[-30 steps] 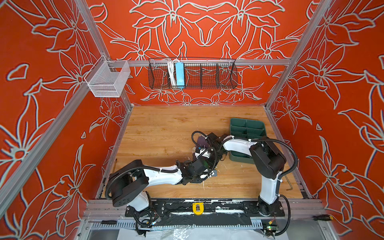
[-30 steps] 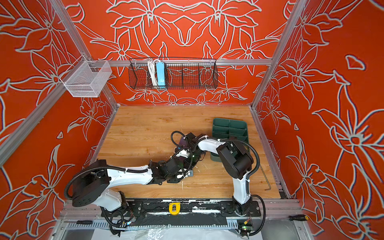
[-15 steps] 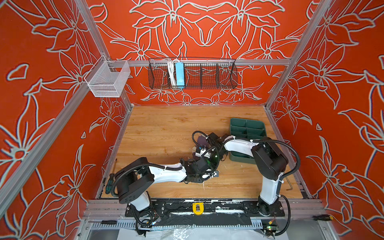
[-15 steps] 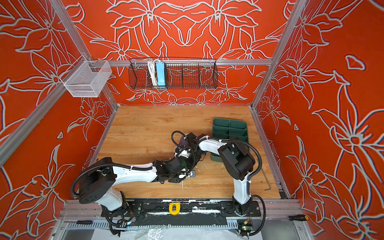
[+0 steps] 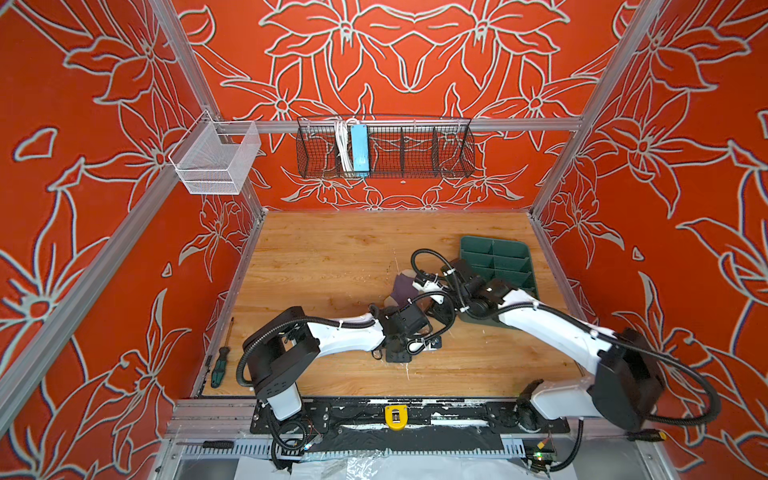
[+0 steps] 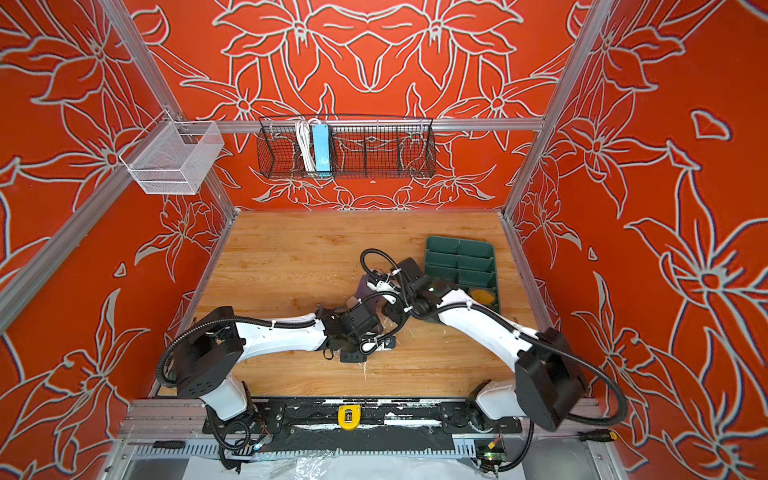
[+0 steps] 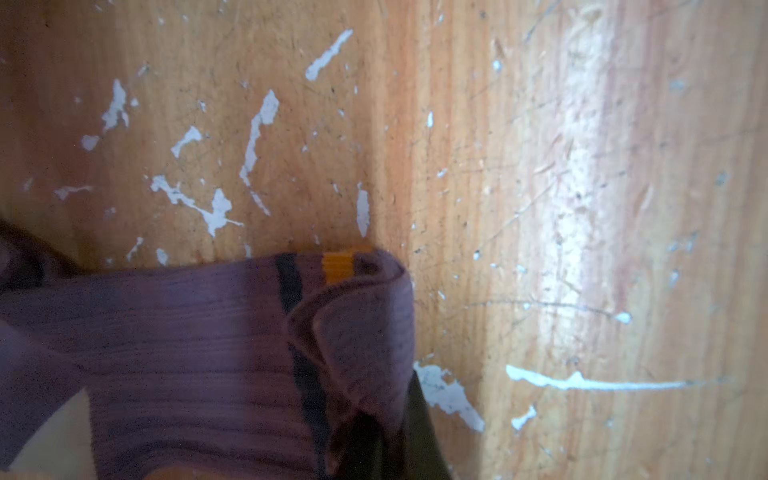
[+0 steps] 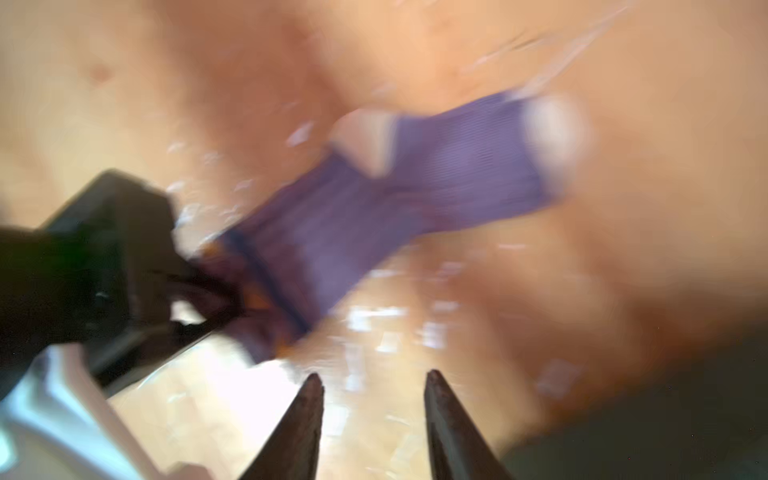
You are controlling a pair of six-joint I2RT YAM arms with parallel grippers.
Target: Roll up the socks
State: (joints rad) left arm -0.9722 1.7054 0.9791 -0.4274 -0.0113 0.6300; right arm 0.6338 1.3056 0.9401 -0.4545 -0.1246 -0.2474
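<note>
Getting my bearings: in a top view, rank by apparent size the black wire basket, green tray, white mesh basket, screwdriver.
Largest: black wire basket
Then white mesh basket and green tray, about alike (tray partly hidden)
Smallest: screwdriver

The wooden tabletop [image 5: 332, 257] under me was scuffed, with white flecks [image 7: 253, 141] scattered across its grain. A green tray [image 5: 490, 241] sat on it. The purple sock [image 5: 402, 286] lay on the wood near the tray, toward the table's middle. A screwdriver [image 5: 219, 365] lay well apart from the tray, along the opposite edge.
</note>
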